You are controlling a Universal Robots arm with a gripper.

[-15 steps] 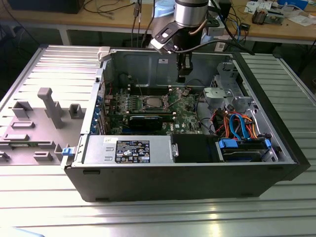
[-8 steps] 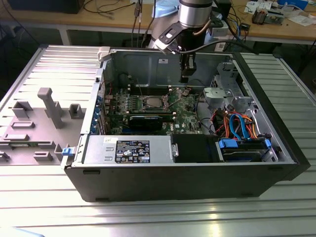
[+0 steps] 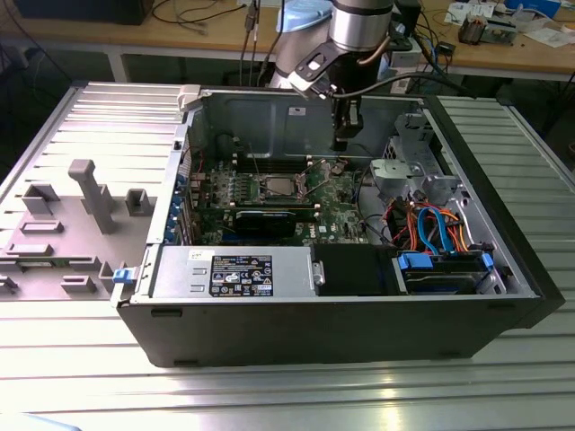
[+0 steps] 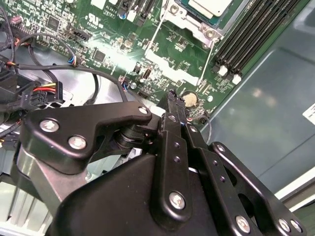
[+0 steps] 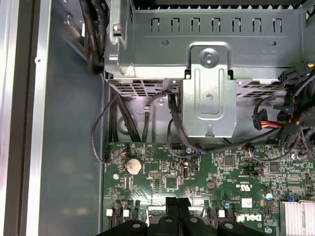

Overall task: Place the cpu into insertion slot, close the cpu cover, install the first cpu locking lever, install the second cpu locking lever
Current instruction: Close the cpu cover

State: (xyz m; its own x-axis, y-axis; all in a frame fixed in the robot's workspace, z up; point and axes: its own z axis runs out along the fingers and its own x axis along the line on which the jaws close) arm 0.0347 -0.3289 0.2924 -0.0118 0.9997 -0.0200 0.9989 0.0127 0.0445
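The cpu (image 3: 277, 187) lies as a silver-grey square in the insertion slot (image 3: 262, 189) on the green motherboard inside the open case. In the second wrist view the cpu (image 4: 209, 6) sits within the silver cpu cover (image 4: 180, 17), and two thin wire locking levers (image 4: 156, 37) run alongside the socket. My gripper (image 3: 345, 142) hangs over the board to the exterior view's right of the socket, above a coin battery (image 4: 190, 100). Its black fingers (image 4: 172, 105) meet at the tips with nothing between them, as the gripper (image 5: 177, 202) also appears in the first wrist view.
A grey drive cage (image 5: 206, 93) with cables stands beside the board. Long black memory slots (image 4: 256, 29) run past the socket. A black graphics card (image 3: 265, 218), the power supply (image 3: 235, 272) and the case walls (image 3: 314, 117) hem the board in.
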